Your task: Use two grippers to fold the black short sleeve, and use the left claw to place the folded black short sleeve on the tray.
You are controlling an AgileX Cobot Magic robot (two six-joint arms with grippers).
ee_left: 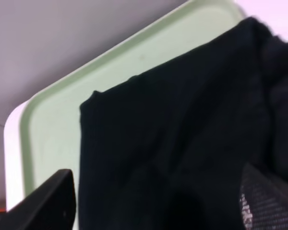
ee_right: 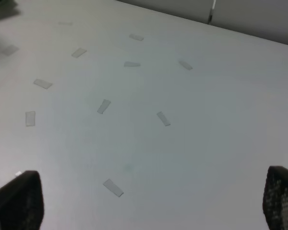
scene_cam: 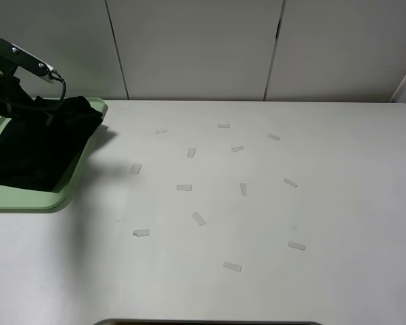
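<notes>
Your left claw point(ee_left: 158, 211) stands parted over the black short sleeve point(scene_cam: 37, 145) lying on the tray point(scene_cam: 27, 198); release looks done, so lift clear.

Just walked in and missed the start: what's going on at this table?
The left arm is over the mint-green tray at the table's far-left edge, where the folded black short sleeve lies. The left gripper is part open above the cloth, holding nothing. The right gripper is open over bare white table dotted with small tape strips, holding nothing.
</notes>
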